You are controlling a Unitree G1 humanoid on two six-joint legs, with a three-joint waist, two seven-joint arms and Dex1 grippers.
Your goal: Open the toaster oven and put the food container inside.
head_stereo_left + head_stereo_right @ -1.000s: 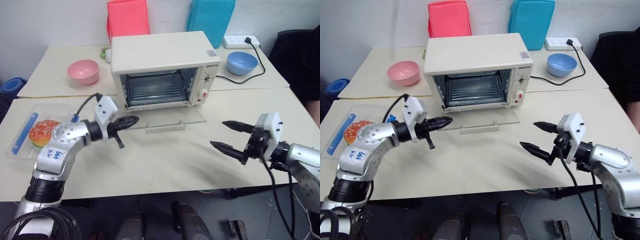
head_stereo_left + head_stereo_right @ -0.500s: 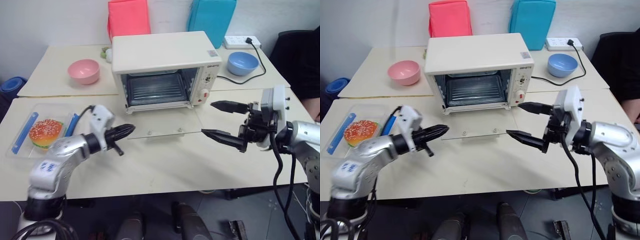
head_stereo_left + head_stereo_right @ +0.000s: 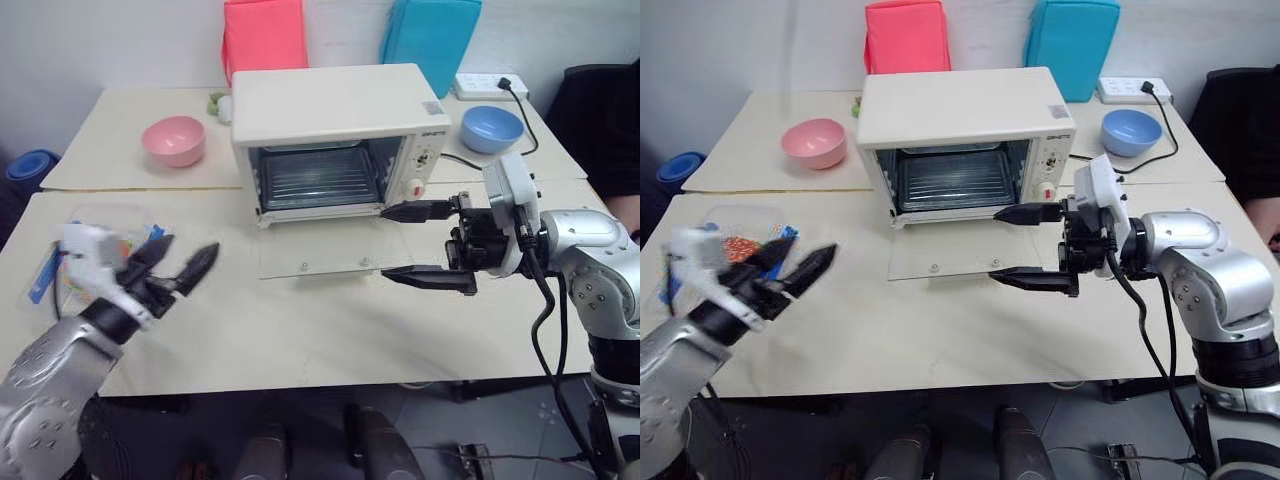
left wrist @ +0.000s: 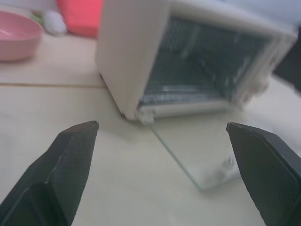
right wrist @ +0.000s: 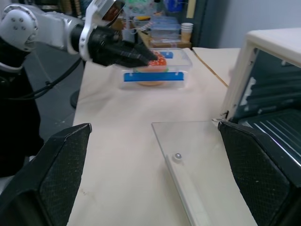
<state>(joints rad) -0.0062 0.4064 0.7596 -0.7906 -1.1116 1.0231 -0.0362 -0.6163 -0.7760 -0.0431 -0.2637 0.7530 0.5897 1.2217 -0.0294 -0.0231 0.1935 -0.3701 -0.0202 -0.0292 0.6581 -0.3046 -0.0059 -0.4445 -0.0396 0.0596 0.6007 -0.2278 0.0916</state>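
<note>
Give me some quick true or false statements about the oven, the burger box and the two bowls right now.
1. The toaster oven has its door lying open on the table. True.
2. The food container is inside the oven. False: it sits on the table near the left gripper.
3. The right gripper holds the container. False: its fingers are open and empty.
4. The pink bowl and blue bowl sit on opposite sides of the oven. True.
</note>
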